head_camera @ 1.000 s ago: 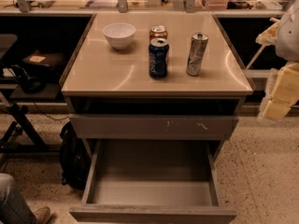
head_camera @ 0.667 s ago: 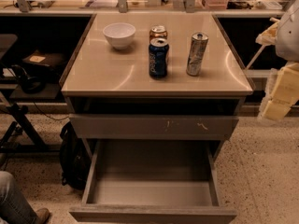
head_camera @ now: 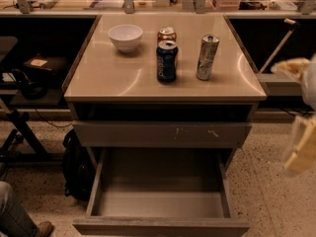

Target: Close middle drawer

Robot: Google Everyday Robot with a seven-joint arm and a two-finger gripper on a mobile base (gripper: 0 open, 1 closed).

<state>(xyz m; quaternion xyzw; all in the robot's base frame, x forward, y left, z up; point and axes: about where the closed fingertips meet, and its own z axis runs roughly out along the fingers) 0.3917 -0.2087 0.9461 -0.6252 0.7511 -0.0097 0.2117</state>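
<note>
I see a speckled floor point(head_camera: 269, 181) under a cabinet with a tan top point(head_camera: 108, 78). At far left a jeans-clad leg point(head_camera: 12, 214) is cut off, and a black backpack point(head_camera: 74, 169) leans against the cabinet side. On top stand a white bowl point(head_camera: 125, 36), an orange can point(head_camera: 167, 34) behind a blue can point(head_camera: 167, 61), and a silver can point(head_camera: 207, 57). The middle drawer point(head_camera: 160, 204) stands pulled out beneath the scuffed drawer front point(head_camera: 160, 134), its panel cropped. The gripper point(head_camera: 300, 149) is a blur at the right edge, apart from the drawer; it is spread.

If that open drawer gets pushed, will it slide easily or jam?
Probably slides lightly: the middle drawer looks empty. Pushed off-centre, its wide front might skew. The claw hangs at the right edge.
</note>
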